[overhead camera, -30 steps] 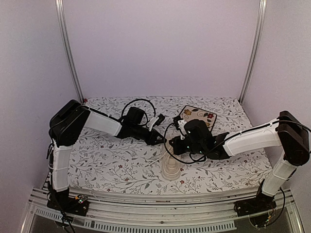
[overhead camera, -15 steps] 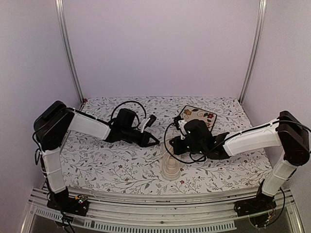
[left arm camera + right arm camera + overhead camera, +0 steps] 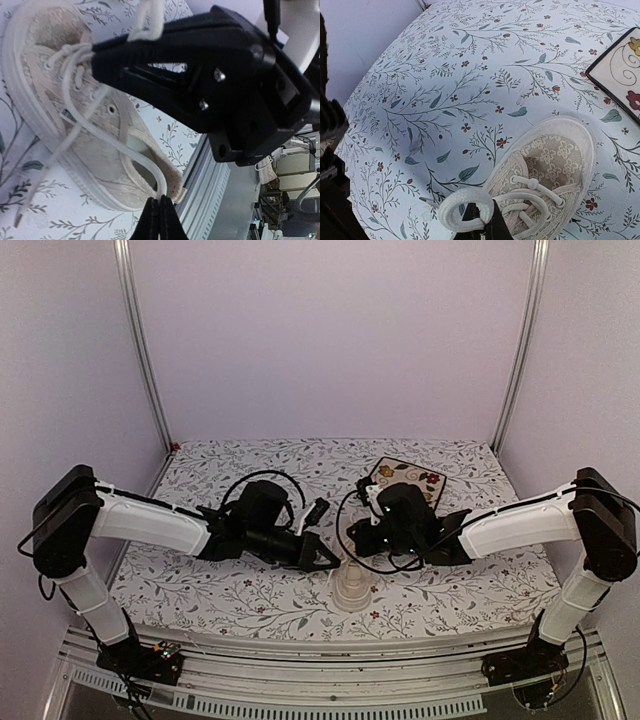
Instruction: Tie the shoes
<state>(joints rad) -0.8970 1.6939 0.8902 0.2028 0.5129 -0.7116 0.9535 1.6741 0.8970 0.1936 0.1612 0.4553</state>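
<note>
Shoe (image 3: 350, 587) sits on tabletop (image 3: 230, 592) near front edge, approx. centre, betw. the two arms; toe points to the back, heel to the front. Sole flat on the surface.

L hand (image 3: 322, 558) just left of shoe, low, clenched on a lace strand (image 3: 159, 182) that runs out from an eyelet and past the heel opening. The strand looks slack.

R hand (image 3: 352, 536) just behind the shoe, above the toe end, pinched tight on a lace loop (image 3: 465, 209). Loop stands up from the tongue.

Tile (image 3: 405, 478) lies further back on the right, apart from the shoe.
</note>
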